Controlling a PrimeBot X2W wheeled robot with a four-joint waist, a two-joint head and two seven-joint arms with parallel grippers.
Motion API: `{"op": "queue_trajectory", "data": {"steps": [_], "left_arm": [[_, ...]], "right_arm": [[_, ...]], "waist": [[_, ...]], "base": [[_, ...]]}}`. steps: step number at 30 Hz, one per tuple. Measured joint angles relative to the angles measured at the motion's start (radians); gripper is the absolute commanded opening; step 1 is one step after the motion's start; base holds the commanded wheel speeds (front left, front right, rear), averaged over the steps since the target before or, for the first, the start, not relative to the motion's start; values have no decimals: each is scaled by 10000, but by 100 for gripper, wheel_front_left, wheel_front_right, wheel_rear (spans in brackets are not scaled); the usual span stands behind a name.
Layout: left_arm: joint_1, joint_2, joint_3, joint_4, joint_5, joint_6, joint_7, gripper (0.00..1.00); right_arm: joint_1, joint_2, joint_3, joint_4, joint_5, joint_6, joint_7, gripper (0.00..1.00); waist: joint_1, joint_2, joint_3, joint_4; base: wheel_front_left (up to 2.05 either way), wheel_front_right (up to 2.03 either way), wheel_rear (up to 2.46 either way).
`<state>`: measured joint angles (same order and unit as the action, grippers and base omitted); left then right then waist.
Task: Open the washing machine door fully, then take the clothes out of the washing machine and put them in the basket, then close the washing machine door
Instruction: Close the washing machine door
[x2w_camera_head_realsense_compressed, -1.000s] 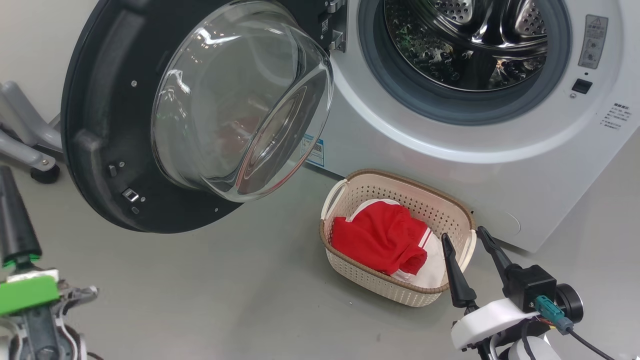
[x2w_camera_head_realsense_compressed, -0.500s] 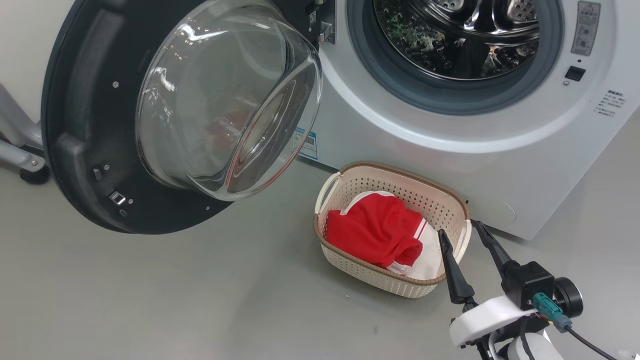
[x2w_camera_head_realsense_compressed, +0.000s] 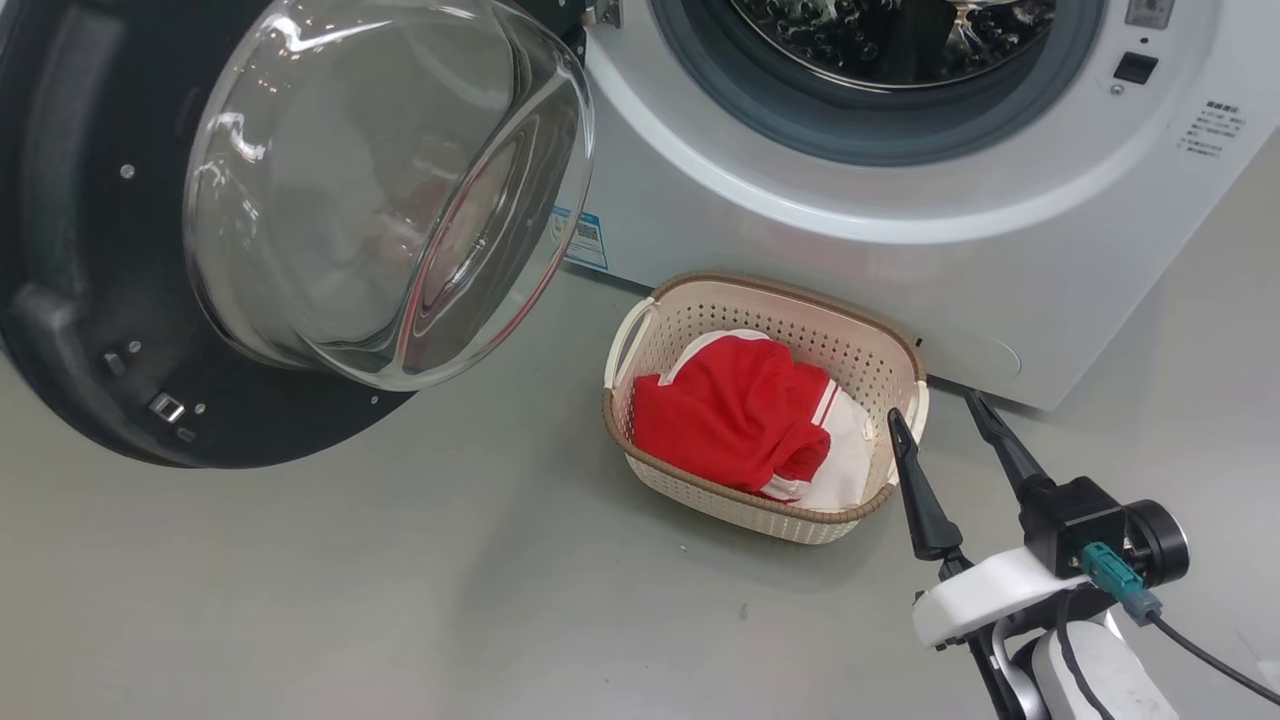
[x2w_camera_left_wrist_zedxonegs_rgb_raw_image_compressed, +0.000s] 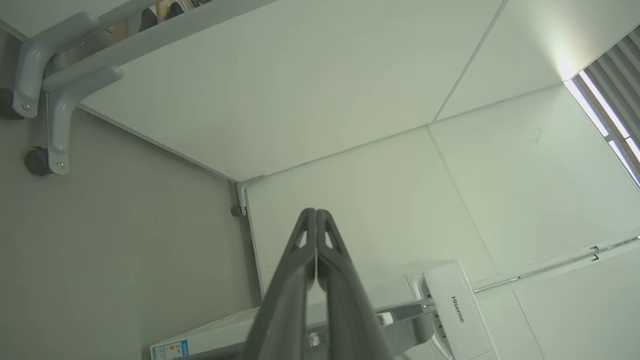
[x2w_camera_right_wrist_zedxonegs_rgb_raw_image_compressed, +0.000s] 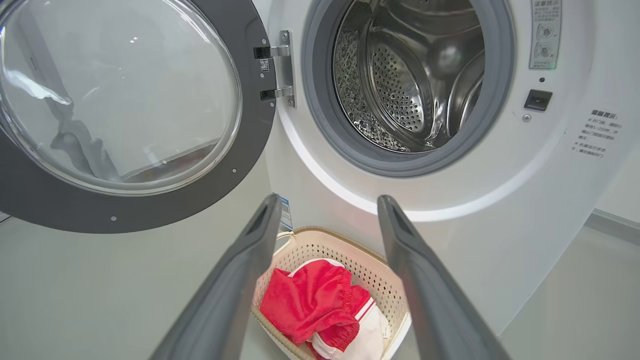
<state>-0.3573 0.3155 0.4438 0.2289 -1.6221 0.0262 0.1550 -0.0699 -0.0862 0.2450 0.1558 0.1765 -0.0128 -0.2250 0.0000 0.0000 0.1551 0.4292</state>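
Red clothes (x2w_camera_head_realsense_compressed: 735, 415) sit in basket (x2w_camera_head_realsense_compressed: 700, 320) by washer (x2w_camera_head_realsense_compressed: 800, 250), door (x2w_camera_head_realsense_compressed: 60, 300) open. R gripper (x2w_camera_head_realsense_compressed: 932, 406) jaws spread wide, empty; L gripper (x2w_camera_left_wrist_zedxonegs_rgb_raw_image_compressed: 316, 215) jaws pressed together, empty.

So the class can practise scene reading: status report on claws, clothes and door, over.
Left claw shut, empty. Right claw open, empty, near basket. Clothes in basket, drum looks empty. Door wide open, nothing touching it.

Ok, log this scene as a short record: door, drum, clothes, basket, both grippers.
washing machine door: open wide, hinged left of the drum mouth
drum: bare metal where visible
clothes: red, lying in the basket
basket: on the floor before the washing machine
left gripper: shut, empty
right gripper: open, empty, by the basket's right end
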Motion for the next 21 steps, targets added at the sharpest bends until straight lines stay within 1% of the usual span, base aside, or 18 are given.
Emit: {"op": "queue_trajectory", "data": {"steps": [6,12,20,21], "left_arm": [[-180,65,-539,731,-167,-13,585,0],[-386,71,-616,1300,-251,-176,926,0],[-528,111,-1022,1812,-251,-347,1461,0],[-528,125,-1055,1887,-249,-420,1524,0]], "right_arm": [[-150,-90,-13,-88,-19,4,59,100],[-262,-104,-50,-150,-21,-2,90,100],[-261,-173,-136,-153,-19,-4,100,100],[-261,-174,-136,-153,-19,-4,100,100]], "waist": [[0,0,301,-240],[0,0,481,-443],[0,0,590,-465],[0,0,600,-461]], "base": [[0,0,0],[0,0,0],[0,0,0],[0,0,0]]}}
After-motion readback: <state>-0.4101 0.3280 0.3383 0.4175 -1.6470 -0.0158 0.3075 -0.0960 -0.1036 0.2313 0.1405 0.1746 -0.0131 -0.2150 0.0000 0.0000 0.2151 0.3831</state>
